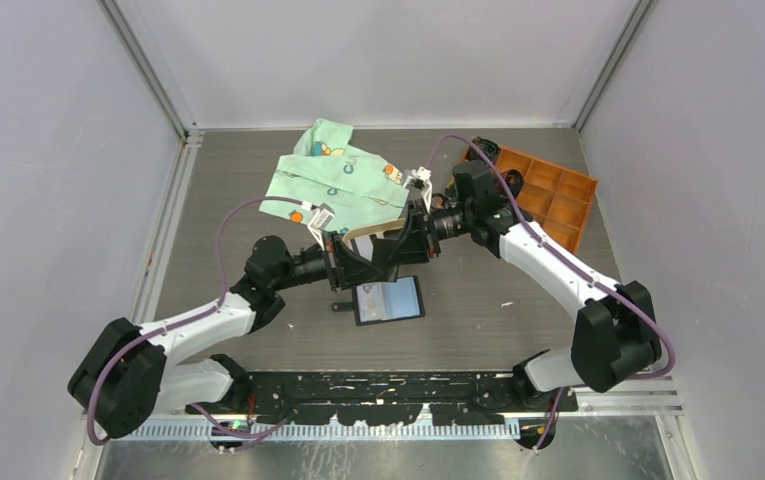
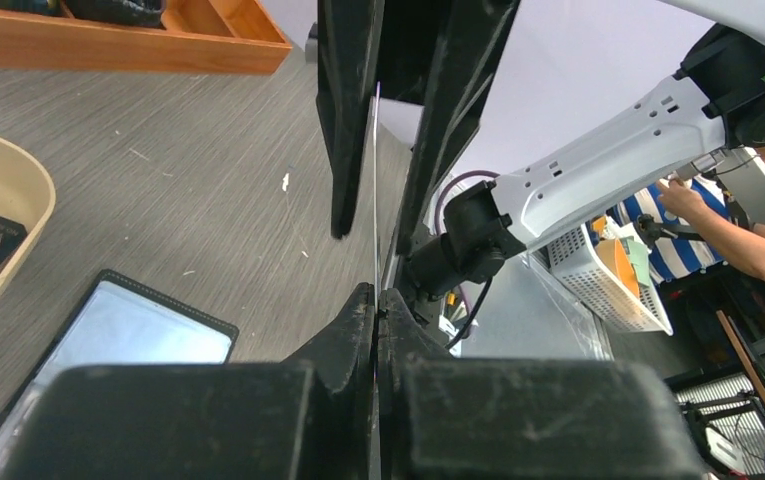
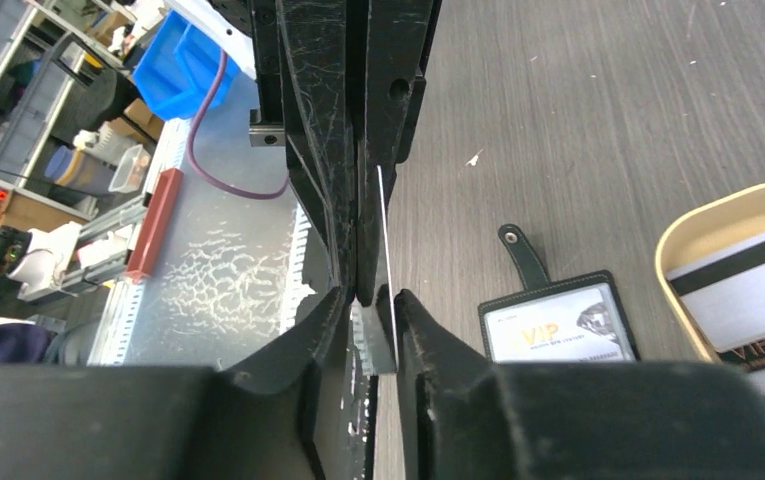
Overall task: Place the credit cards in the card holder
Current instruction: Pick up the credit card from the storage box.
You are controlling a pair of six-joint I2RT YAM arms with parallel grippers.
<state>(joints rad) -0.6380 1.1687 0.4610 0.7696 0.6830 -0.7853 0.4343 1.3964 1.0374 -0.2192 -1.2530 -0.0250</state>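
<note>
Your left gripper (image 2: 376,300) pinches a thin, rigid credit card (image 3: 376,340) seen edge-on, while your right gripper (image 3: 372,300) brackets its other end with narrow jaws not yet touching, near the flat, open, black leather-like card holder (image 1: 388,300) on the grey wood-grain table (image 1: 518,310).

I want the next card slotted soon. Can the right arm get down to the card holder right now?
Probably yes: the card holder lies open on bare table just below, uncovered. But the right gripper straddles a card that the left gripper pinches.
</note>
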